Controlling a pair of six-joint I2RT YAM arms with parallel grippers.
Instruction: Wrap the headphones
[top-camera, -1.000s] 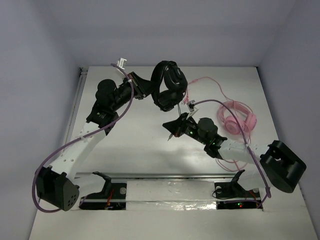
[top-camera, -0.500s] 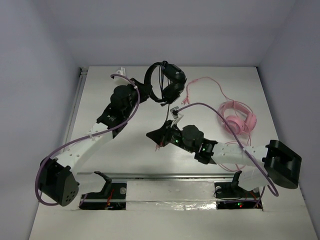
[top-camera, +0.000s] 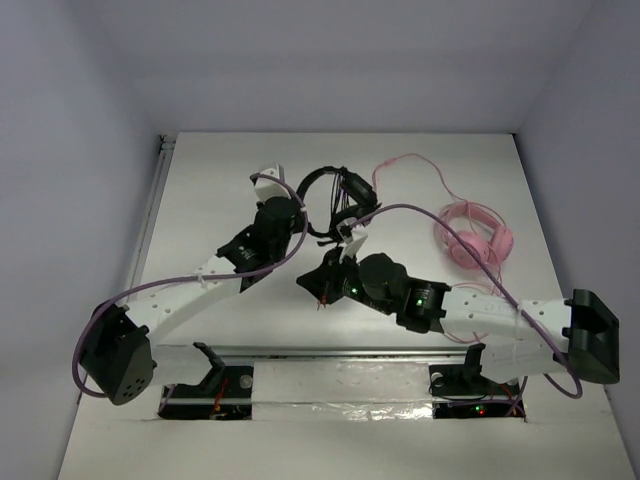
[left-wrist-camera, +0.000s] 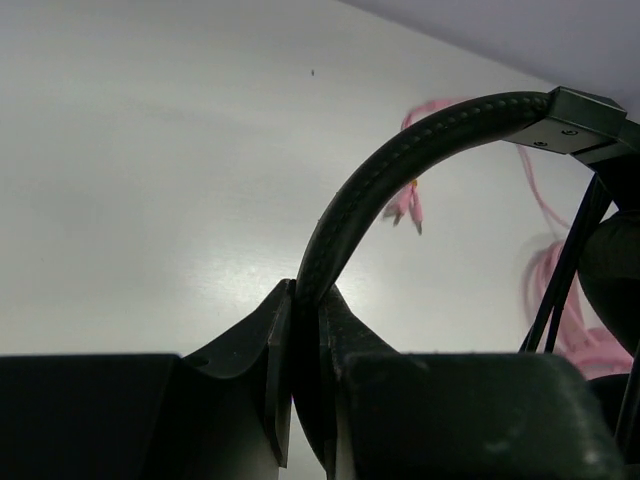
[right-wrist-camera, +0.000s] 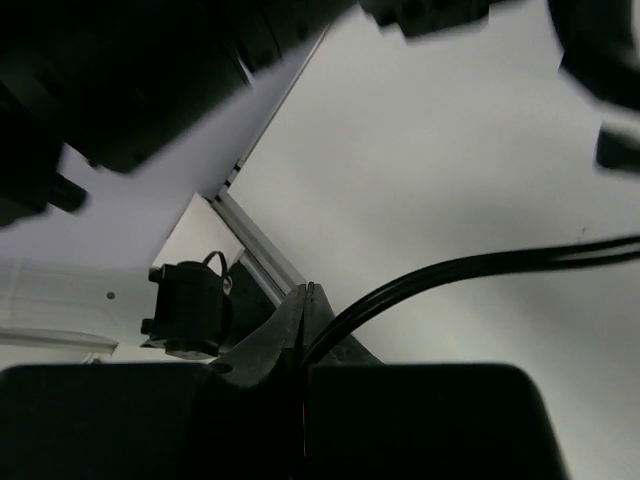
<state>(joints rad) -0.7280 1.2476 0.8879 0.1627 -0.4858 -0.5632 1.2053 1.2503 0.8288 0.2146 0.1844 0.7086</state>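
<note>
Nearest the table's (top-camera: 200, 200) near edge, your right gripper (right-wrist-camera: 305, 305) is closed tight on the thin black cable (right-wrist-camera: 470, 265), which leaves it as two strands side by side and runs toward the earcups. Just beyond it, your left gripper (left-wrist-camera: 305, 310) is clamped edge-on across the padded headband (left-wrist-camera: 400, 170), with the jaws pinching it flat. The black headphones (top-camera: 335, 195) hang from that grip around the middle of the table, toward the far edge. Whether the earcups touch the surface cannot be told.

The band shows a stitched, matte arc that ends in a squared hinge block, and cable strands cross in front of one cup. The hold on the band looks narrow, so a hard pull on the cable could twist the headset in the jaws or drag it free. A slack loop could slide off the cups. Further right, the pink headphones (top-camera: 477, 238) trail their own cable close by, where a wide sweep could snag it.
</note>
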